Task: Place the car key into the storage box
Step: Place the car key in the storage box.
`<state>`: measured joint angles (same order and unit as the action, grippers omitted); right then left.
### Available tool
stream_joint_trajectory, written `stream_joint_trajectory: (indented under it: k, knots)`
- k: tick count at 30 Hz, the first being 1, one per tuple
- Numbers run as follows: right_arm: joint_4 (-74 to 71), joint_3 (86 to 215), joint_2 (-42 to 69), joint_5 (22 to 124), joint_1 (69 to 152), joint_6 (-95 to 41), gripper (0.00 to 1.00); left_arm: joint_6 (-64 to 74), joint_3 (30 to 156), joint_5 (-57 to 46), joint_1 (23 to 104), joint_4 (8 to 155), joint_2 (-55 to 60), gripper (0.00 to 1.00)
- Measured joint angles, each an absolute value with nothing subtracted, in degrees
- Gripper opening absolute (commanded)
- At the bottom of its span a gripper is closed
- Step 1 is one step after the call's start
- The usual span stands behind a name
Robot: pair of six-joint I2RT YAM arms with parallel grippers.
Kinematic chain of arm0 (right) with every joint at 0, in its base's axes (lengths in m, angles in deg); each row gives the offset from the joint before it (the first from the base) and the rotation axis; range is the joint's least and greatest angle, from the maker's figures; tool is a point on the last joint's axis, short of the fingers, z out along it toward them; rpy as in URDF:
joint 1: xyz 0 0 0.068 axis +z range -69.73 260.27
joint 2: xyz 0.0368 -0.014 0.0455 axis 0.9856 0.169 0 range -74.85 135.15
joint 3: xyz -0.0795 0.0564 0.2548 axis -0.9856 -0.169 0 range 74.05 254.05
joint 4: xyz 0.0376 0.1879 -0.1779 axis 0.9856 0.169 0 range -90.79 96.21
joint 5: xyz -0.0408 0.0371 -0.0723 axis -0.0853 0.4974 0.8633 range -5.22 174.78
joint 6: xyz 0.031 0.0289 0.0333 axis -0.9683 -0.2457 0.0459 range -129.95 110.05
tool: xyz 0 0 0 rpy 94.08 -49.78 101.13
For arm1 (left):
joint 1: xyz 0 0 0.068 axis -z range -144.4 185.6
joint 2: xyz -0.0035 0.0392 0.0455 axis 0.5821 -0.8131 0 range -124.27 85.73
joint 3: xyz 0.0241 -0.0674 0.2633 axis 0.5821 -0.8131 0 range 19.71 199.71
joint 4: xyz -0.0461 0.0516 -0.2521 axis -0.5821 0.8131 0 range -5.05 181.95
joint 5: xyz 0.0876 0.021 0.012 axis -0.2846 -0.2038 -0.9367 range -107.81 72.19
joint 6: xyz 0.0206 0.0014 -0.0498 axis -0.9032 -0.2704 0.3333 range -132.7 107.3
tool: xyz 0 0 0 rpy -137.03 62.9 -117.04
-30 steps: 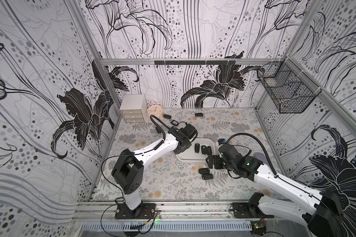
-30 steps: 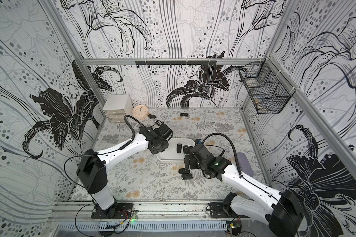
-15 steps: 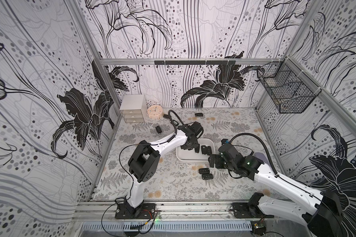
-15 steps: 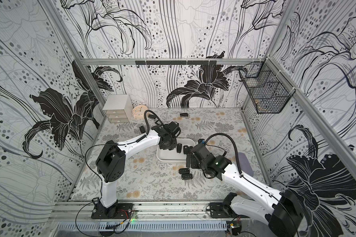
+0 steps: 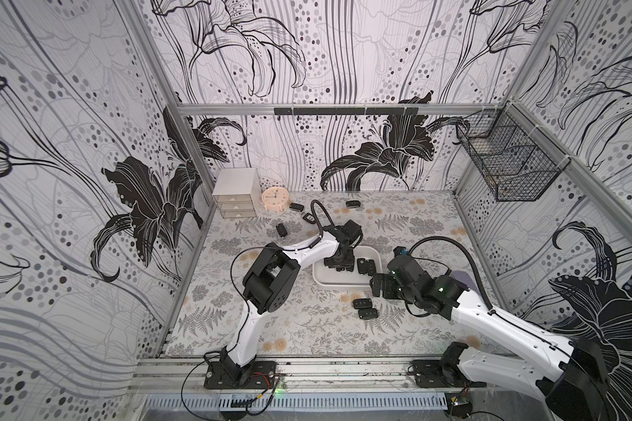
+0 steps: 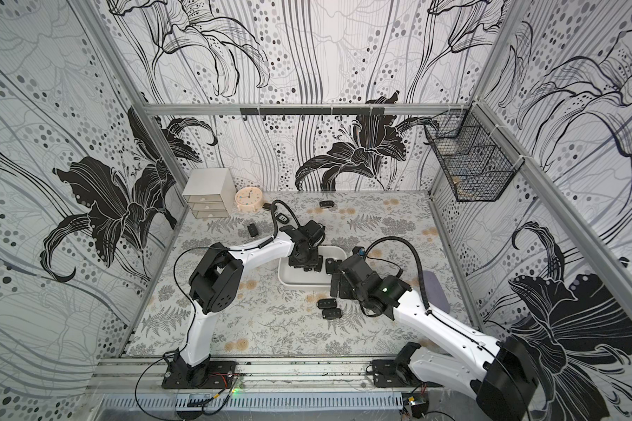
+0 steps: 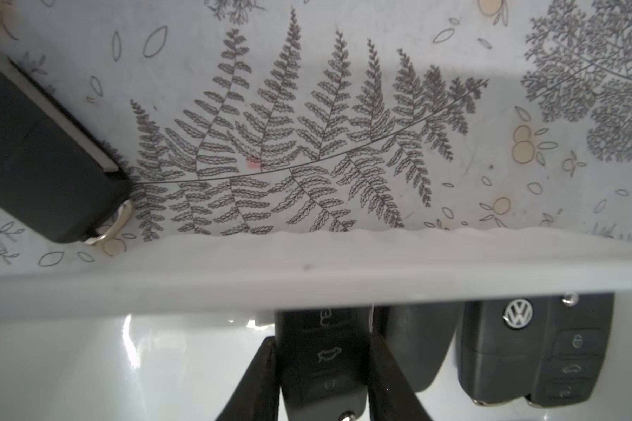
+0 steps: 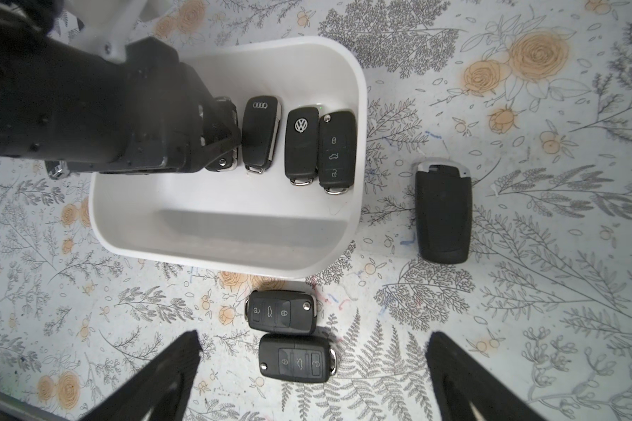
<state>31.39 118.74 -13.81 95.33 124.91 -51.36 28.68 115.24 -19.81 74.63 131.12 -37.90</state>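
The storage box [image 5: 340, 281] sits at the middle of the desk [image 5: 416, 233] in both top views. Three fobs already lie side by side in it: an Audi fob [image 8: 261, 133], a VW fob [image 8: 301, 144] and a three-button fob [image 8: 336, 153]. The Audi fob lies just beside the left tool [image 7: 322, 382], crowding that side. Below the box in a top view, a pair of fobs [image 5: 363, 308] lies on the desk, one touching the other. The right wrist view shows a long black fob [image 8: 444, 215] on the desk beside the box's short wall. More keys lie scattered toward the upper left of the desk, near a clock [image 5: 275, 200] and a drawer cabinet [image 5: 235, 193]. A wire basket [image 5: 508, 160] hangs at the upper right.

The left arm rises from its base at lower centre and folds sharply at the elbow. Its forearm reaches up and right, with the wrist pointing down into the box. Its tool is clamped narrow on the car key [image 7: 323, 361], which is inside the box's walls. Whether the key touches the bottom cannot be told.

The right arm stretches in from the lower right. Its tool [image 8: 314, 340] is spread wide and empty, well above the pair of fobs.
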Motion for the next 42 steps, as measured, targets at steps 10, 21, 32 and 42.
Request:
stream_joint_trajectory:
  k: [10,21,32,42]
  knots:
    - [31.37,118.96,-13.18,95.33,124.91,-51.60,1.00,27.13,117.18,-18.52,74.43,130.62,-39.83,0.37]
    - [31.35,118.96,-12.24,94.24,124.91,-52.19,1.00,27.09,117.23,-18.13,74.28,130.53,-40.00,0.51]
    - [30.06,115.99,-11.82,87.37,124.91,-47.86,1.00,28.22,116.11,-17.65,74.28,130.18,-35.63,0.68]
    - [25.32,112.80,-6.01,79.77,124.91,-41.26,1.00,30.93,112.66,-17.76,74.28,129.03,-24.66,0.80]
